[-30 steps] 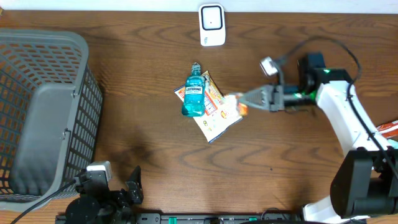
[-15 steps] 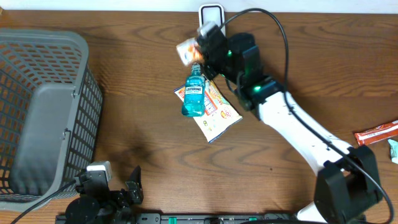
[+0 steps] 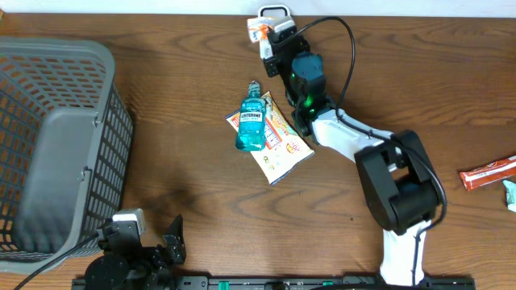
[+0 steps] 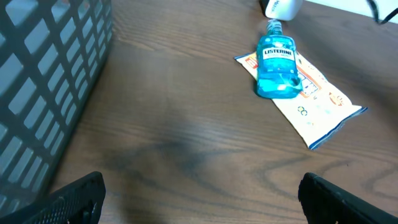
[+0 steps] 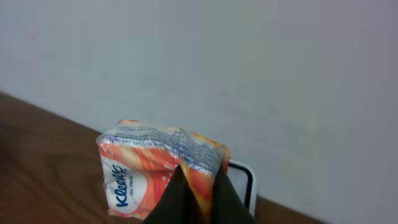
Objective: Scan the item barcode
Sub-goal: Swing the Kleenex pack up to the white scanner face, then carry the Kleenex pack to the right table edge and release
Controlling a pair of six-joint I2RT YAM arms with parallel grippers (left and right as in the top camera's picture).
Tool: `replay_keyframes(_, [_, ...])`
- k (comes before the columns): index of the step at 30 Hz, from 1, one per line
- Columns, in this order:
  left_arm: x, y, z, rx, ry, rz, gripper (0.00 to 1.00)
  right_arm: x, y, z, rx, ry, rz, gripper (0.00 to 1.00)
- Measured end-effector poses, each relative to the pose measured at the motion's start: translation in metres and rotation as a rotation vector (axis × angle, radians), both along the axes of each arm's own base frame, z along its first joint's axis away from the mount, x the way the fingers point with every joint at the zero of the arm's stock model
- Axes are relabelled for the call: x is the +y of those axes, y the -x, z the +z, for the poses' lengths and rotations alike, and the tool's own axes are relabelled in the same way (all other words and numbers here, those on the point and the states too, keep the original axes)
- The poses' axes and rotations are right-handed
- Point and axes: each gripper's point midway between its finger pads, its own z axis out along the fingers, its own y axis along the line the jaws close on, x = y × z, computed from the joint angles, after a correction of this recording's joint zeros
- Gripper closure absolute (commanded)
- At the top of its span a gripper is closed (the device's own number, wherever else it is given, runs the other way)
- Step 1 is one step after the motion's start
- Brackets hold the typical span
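My right gripper is shut on an orange and white Kleenex tissue pack, pinching its sealed end. In the overhead view the tissue pack hangs at the far edge of the table, right beside the white barcode scanner. The wrist view shows the scanner directly behind the pack. Near the front edge, my left gripper stands wide open over bare wood, holding nothing.
A blue Listerine bottle lies on an orange and white flat packet at the table's middle. A grey mesh basket fills the left side. A red snack bar lies at the right edge.
My right arm has swung from the table's right middle up to the far edge, carrying the tissue pack to the scanner. The left arm has stayed still.
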Motion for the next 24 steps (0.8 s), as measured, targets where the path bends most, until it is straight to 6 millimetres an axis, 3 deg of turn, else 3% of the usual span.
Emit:
replay_keyframes(4, [0.000,0.000,0.000,0.000,0.000,0.000,0.01,-0.014,-0.022,-0.010,0.026,-0.089,-0.034,0.99])
replay_keyframes(9, [0.000,0.000,0.000,-0.001,0.000,0.000,0.01,-0.028,-0.060,0.000,-0.001,-0.210,-0.051,0.99])
replay_keyframes(14, [0.000,0.000,0.000,-0.001,0.000,0.000,0.01,-0.028,-0.091,-0.004,0.004,-0.246,-0.059,0.99])
replay_keyframes(19, [0.000,0.000,0.000,-0.001,0.000,0.000,0.01,-0.016,-0.107,-0.032,0.062,-0.248,-0.050,0.99])
replay_keyframes(24, [0.000,0.000,0.000,0.000,0.000,0.000,0.01,-0.005,-0.106,-0.053,0.101,-0.244,-0.038,0.99])
